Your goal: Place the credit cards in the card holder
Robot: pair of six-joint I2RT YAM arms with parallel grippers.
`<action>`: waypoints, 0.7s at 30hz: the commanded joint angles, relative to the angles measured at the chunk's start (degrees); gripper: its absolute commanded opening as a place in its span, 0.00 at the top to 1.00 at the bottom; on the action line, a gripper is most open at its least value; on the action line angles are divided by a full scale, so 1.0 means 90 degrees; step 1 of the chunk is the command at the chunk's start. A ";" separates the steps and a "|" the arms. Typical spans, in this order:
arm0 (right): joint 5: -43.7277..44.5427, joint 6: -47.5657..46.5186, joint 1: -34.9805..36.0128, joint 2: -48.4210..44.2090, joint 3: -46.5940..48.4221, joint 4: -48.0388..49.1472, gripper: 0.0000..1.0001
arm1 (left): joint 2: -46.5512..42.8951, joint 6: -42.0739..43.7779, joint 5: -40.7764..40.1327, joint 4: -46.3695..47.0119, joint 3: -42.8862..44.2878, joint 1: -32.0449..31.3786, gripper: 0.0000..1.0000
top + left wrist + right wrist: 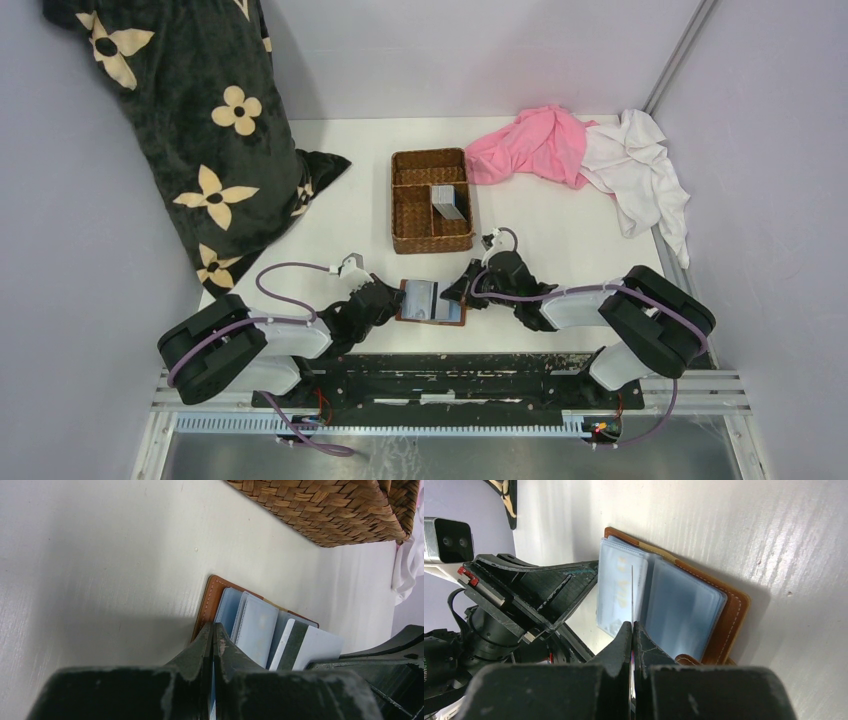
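The brown leather card holder (432, 303) lies open near the table's front edge, its clear sleeves fanned out. It also shows in the left wrist view (215, 592) and the right wrist view (731, 615). My left gripper (392, 300) (213, 627) is shut on a thin bluish sleeve at the holder's left side. My right gripper (462, 290) (632, 625) is shut on a credit card (632, 590), seen edge-on over the sleeves; its dark stripe shows in the left wrist view (310, 642). More credit cards (449, 200) stand in the basket.
A brown woven basket (415, 165) (325, 510) with compartments stands just behind the holder. A pink cloth (535, 145) and a white cloth (640, 165) lie at the back right. A black flowered blanket (190, 130) fills the back left.
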 commanded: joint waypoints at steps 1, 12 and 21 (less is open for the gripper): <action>0.0065 -0.0099 -0.0071 -0.0046 -0.0058 0.0304 0.99 | 0.0286 0.0060 0.0212 -0.1729 -0.0410 -0.0063 0.93; -0.0053 -0.0081 -0.0184 0.0062 -0.0097 0.0432 0.99 | 0.0306 0.0063 0.0222 -0.1739 -0.0378 -0.0064 0.93; -0.0170 0.0075 -0.0240 0.0340 -0.0160 0.0820 0.99 | 0.0314 0.0063 0.0217 -0.1758 -0.0366 -0.0063 0.93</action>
